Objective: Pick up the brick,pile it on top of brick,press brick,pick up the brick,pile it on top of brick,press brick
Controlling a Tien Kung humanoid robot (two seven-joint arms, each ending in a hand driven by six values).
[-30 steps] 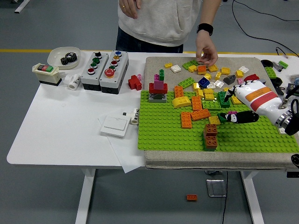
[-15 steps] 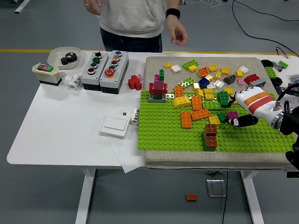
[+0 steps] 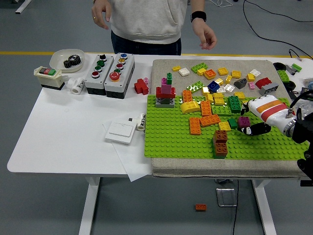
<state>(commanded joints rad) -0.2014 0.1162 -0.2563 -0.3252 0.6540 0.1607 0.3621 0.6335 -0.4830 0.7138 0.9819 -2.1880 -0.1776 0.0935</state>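
The right hand [image 3: 254, 122] pulled back right of the brown brick stack [image 3: 220, 143], fingers loosely apart and empty, so pressing looked finished; the person's hand [image 3: 207, 37] withdrew.

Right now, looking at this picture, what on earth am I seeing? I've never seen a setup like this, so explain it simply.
There is one picture, from a camera high on a humanoid robot, looking down over a white table. The white and orange shape at the right edge is the robot's right hand; whether it holds anything I cannot tell. Its left arm is out of view. On a green studded baseplate lie loose toy bricks, a brown brick stack near the front, and a small pink-topped tower. Further left are two button boxes, a white switch and a dish holding a gear. A person stands at the far side, both hands raised off the table.
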